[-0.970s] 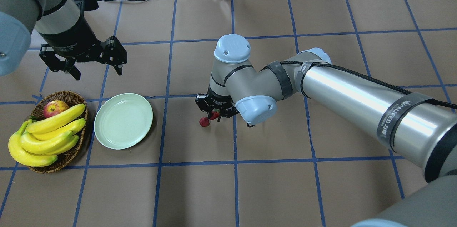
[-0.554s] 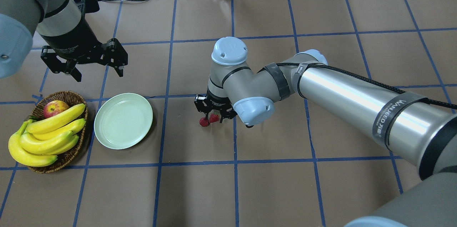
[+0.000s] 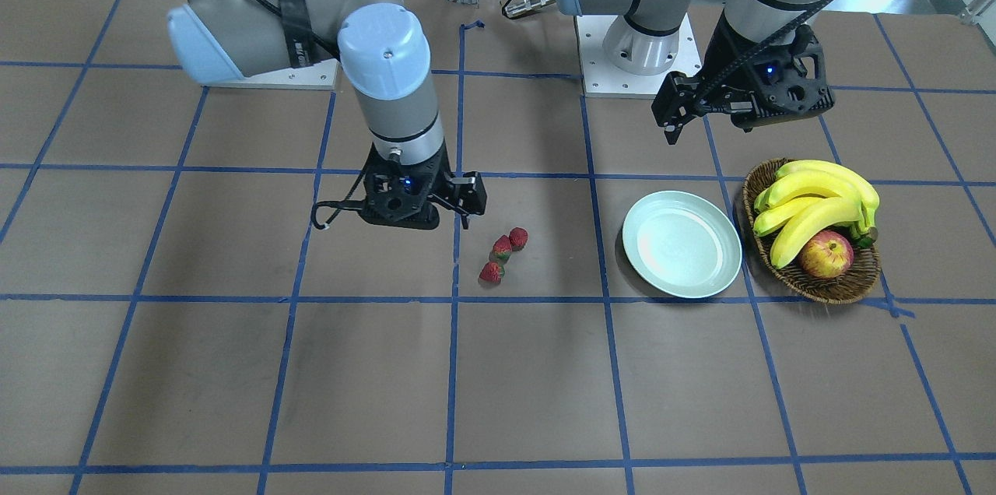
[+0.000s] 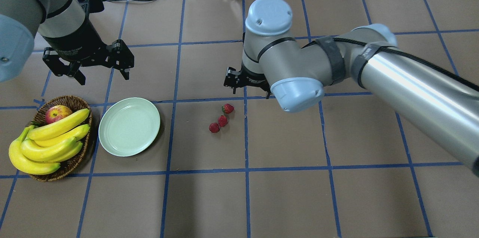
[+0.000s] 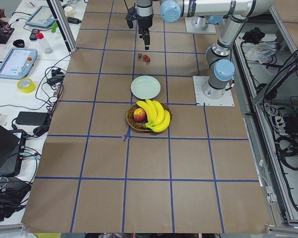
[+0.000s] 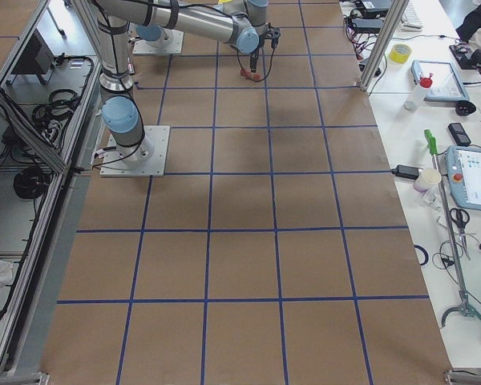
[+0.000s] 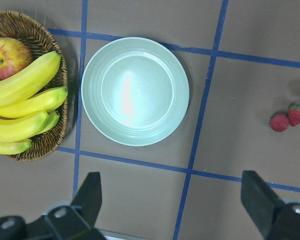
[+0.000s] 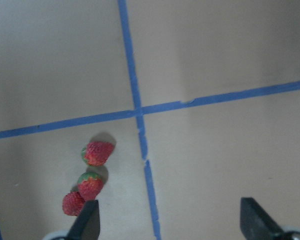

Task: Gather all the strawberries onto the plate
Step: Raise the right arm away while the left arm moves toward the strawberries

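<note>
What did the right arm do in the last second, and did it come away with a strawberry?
The right gripper lifted clear of the strawberries and is open and empty. All three strawberries lie on the table; the one the gripper covered before now shows. The left gripper, open beyond the plate, barely moved, and the plate is still empty.

Strawberries together on the table, plate to their left, basket just beyond it.
</note>
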`<control>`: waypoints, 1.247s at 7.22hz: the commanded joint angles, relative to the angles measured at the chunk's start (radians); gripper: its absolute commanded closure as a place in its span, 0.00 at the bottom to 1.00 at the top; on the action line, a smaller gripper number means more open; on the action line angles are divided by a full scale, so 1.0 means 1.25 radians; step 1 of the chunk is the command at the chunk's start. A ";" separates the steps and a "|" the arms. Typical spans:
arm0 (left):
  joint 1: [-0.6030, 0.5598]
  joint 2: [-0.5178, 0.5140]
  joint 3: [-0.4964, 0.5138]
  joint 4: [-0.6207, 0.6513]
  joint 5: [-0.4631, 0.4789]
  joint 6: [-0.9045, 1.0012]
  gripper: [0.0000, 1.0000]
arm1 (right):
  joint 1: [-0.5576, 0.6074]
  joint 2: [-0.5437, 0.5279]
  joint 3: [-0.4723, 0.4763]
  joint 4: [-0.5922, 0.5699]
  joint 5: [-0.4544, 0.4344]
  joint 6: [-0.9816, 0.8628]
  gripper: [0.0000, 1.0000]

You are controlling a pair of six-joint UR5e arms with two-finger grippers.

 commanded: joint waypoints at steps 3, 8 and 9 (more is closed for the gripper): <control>0.007 -0.035 -0.056 0.028 -0.008 -0.012 0.00 | -0.103 -0.062 -0.228 0.326 -0.054 -0.099 0.00; -0.110 -0.116 -0.099 0.168 -0.067 -0.033 0.00 | -0.165 -0.108 -0.251 0.411 -0.061 -0.210 0.12; -0.131 -0.126 -0.120 0.225 -0.070 -0.033 0.00 | -0.195 -0.116 -0.245 0.415 -0.062 -0.227 0.11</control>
